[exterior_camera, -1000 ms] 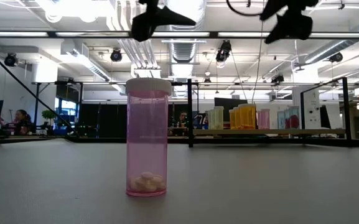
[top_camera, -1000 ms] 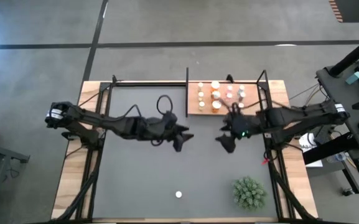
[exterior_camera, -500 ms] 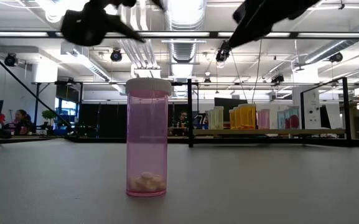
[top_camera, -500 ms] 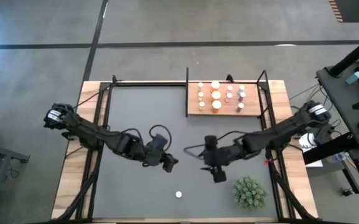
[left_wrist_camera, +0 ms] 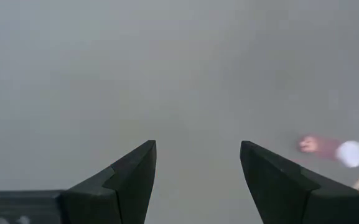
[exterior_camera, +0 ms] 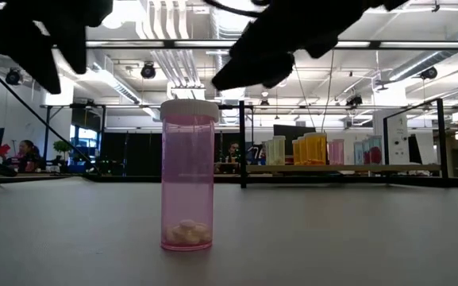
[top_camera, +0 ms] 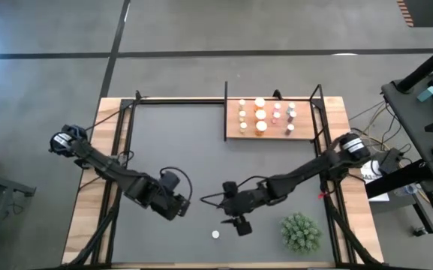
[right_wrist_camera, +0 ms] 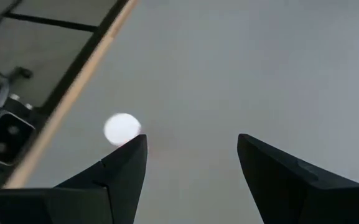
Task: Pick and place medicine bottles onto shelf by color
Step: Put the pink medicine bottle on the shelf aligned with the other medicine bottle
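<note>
1 bottle left: the pink bottle [top_camera: 215, 234] stands upright on the grey mat [top_camera: 171, 150], near its front edge, well apart from the shelf [top_camera: 270, 133].
Shelf: about 10 bottles [top_camera: 260, 115] are already lined up there in colour groups.
Change: within 1 second both arms have swung down from mid-table toward the lone bottle.
Right gripper [top_camera: 240, 226]: unclenched, empty, just beside the white cap [right_wrist_camera: 122, 129], not yet around it.
Left gripper [top_camera: 180, 212]: fingers spread, empty, well above and off to the left of the bottle.
Meaning: the final pick looks imminent, likely by the right arm.
</note>
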